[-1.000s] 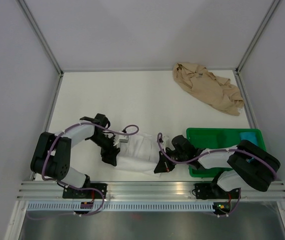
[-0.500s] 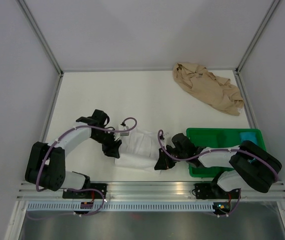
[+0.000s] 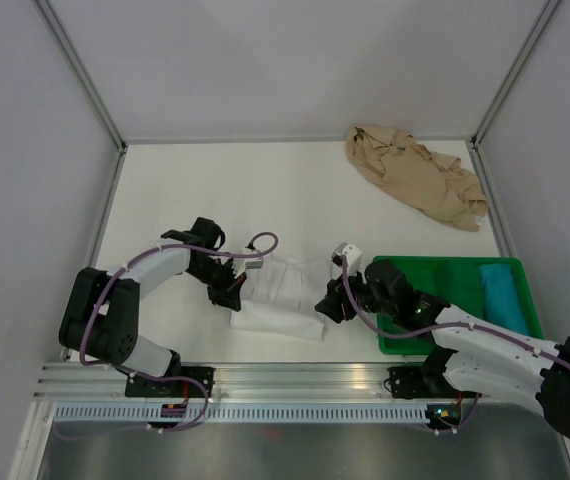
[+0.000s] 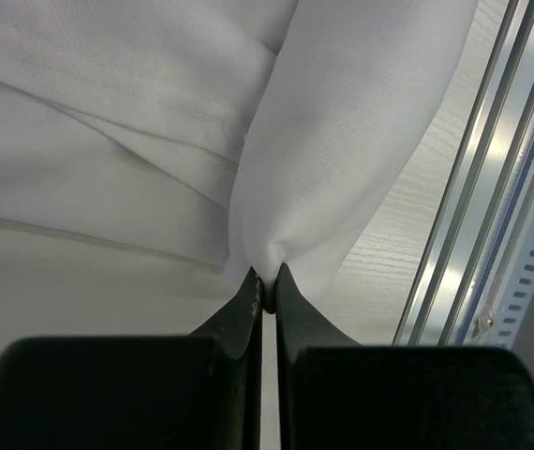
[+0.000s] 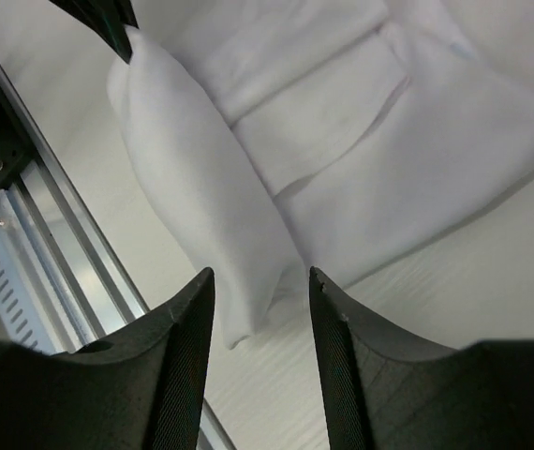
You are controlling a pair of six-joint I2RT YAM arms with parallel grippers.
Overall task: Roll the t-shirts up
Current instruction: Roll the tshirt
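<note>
Worktop (image 3: pixel 205 190) carries folded white t-shirt (image 3: pixel 283 292); tan t-shirt (image 3: pixel 415 185) heaped well beyond right gripper (image 5: pixel 258 278), whose jaws stand parted by the white shirt's end. Our left gripper (image 4: pixel 265 286) pinches a fold. We judge cloth soft, limp: grip edges.

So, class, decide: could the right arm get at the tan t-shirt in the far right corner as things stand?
Probably yes: the tan t-shirt lies uncovered on bare table, nothing between, and the right end effector is open; the far stretch is uncertain.
</note>
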